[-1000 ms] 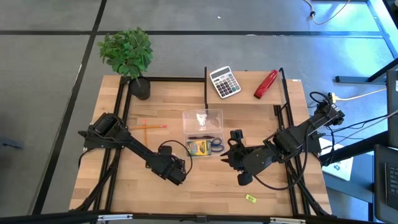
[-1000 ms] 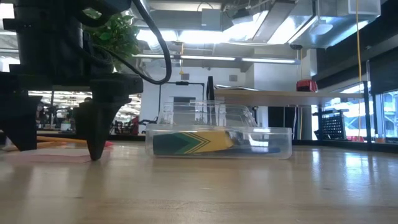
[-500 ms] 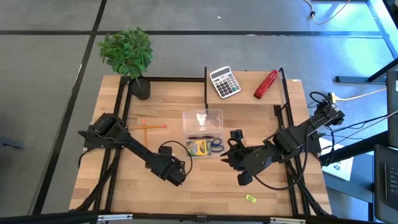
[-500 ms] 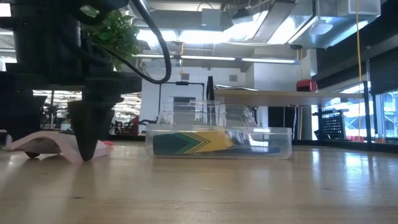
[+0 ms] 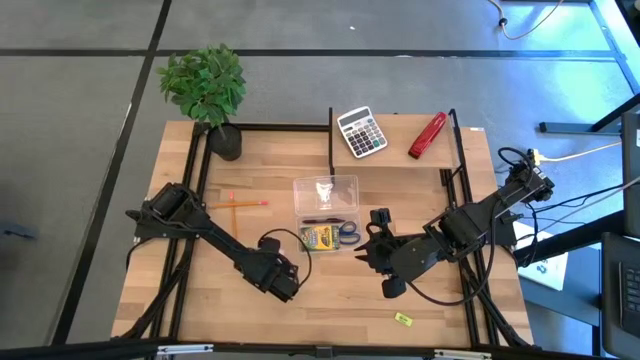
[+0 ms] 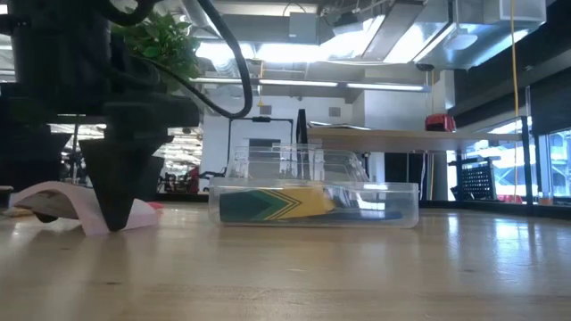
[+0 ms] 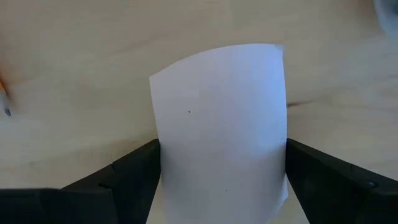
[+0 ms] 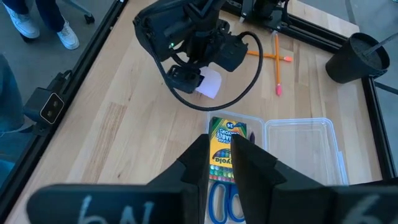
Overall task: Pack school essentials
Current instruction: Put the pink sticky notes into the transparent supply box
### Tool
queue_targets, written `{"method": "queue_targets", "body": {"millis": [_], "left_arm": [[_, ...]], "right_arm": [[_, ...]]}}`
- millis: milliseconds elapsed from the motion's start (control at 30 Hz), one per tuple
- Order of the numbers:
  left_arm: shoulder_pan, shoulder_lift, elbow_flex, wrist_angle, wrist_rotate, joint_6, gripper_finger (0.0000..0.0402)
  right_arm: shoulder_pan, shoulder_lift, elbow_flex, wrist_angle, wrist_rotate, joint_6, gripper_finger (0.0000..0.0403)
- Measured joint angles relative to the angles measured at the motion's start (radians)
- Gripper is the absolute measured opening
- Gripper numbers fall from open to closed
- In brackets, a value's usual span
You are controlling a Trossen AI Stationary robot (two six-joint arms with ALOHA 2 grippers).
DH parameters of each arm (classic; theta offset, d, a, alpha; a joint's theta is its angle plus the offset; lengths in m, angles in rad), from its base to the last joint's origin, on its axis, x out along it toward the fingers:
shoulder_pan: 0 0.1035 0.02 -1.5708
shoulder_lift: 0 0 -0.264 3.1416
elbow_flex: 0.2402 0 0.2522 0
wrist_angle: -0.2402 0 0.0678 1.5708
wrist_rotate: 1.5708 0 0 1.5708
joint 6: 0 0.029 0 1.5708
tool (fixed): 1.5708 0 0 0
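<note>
With the pink note pad [image 7: 219,130] pinched and bowed between my left tool's [image 5: 284,283] fingers, I see the clear box [image 5: 326,213] just beside it toward the idle, slightly open right tool [image 8: 222,157].

Grey tiled floor [image 5: 90,110] all around the wooden counter [image 5: 430,210], potted plant [image 5: 205,90] at 11 o'clock, bright ceiling lights [image 6: 375,49] overhead.

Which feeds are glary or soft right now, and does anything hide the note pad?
High view: blue glare on the floor at right, table evenly lit. Low view: bright ceiling lights behind, so the left gripper reads as a silhouette over the bowed pink note pad. Left wrist view: pad in mid-frame, washed pale, wood slightly soft. Right wrist view: own fingers blurred.
</note>
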Motion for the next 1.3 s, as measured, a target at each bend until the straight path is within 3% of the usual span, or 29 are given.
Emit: {"method": "queue_targets", "body": {"millis": [467,767,1300], "left_arm": [[-0.039,-0.051,0.002,-0.031,-0.064,0.018,0.0316],[-0.016,-0.121,0.002,-0.030,-0.091,0.175,0.0316],[0.157,-0.183,0.003,0.124,-0.122,0.828,0.0316]], "right_arm": [[0.000,0.000,0.000,0.000,0.000,0.001,0.0069],[0.000,0.000,0.000,0.000,0.000,0.000,0.0069],[0.000,0.000,0.000,0.001,0.000,0.000,0.0069]]}}
